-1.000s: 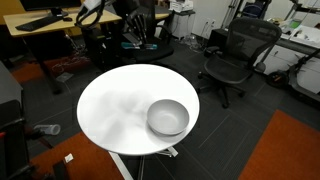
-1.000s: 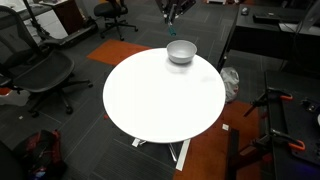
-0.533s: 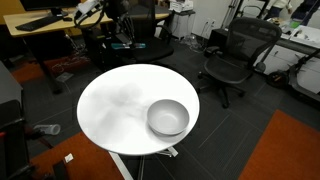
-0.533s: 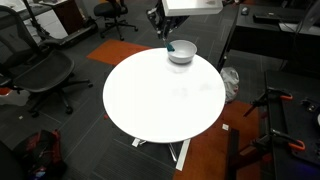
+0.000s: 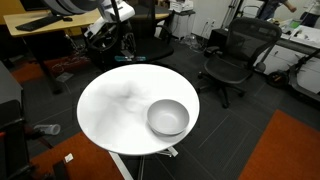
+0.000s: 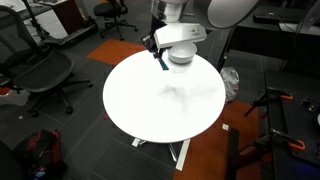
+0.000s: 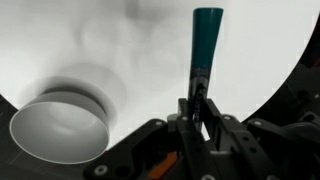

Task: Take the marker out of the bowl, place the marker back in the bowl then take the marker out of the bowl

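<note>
Hand [image 7: 200, 108] is seen pressed shut on the marker [image 7: 205, 50], which is pinched between the fingertips near its dark end. The marker's long axis lies crosswise to the fingers, nearly level, with the teal end farthest off. It is held above the white bench [image 7: 110, 40], and no part of it appears to touch that surface.

The bowl [image 7: 58, 132] lies off to one side of the hand, at the lower left of the wrist view, clear of both the fingers and the marker. Its opening is seen empty. In an exterior view the hand [image 6: 160, 52] is found just beside the bowl [image 6: 182, 58], on the side toward the middle of the bench, with the marker nearly level in it.

The marker is thus out of the bowl and carried in the hand. Which of the two removals this is cannot be told. If a return is due, a sideways shift toward the bowl is judged to be needed, until the teal end stands over the opening. A tip lowered short of that could be caught on the rim.
</note>
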Tool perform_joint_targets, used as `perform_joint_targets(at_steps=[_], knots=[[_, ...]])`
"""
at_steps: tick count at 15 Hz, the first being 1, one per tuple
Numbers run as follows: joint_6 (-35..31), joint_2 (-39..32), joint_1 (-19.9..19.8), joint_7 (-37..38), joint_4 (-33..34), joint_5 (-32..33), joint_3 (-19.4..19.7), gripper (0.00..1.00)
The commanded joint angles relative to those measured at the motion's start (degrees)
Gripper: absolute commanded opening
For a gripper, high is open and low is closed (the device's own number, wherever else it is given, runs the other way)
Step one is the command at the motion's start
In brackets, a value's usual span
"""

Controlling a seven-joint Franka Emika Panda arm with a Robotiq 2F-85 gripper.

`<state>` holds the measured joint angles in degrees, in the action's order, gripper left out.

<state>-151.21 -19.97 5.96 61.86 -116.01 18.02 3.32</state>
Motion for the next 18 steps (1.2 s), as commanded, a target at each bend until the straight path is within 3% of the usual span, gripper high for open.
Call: perform_joint_targets(at_steps=[1, 11, 18], knots=[[0.05, -4.97, 1.58, -2.59, 4.24, -1.11, 1.39, 0.05], [-0.16, -13.96, 2.9, -8.34, 10.07, -4.91, 1.98, 0.05], [-0.72, -17.61, 5.43, -7.55, 10.87, -5.77, 3.39, 0.05]])
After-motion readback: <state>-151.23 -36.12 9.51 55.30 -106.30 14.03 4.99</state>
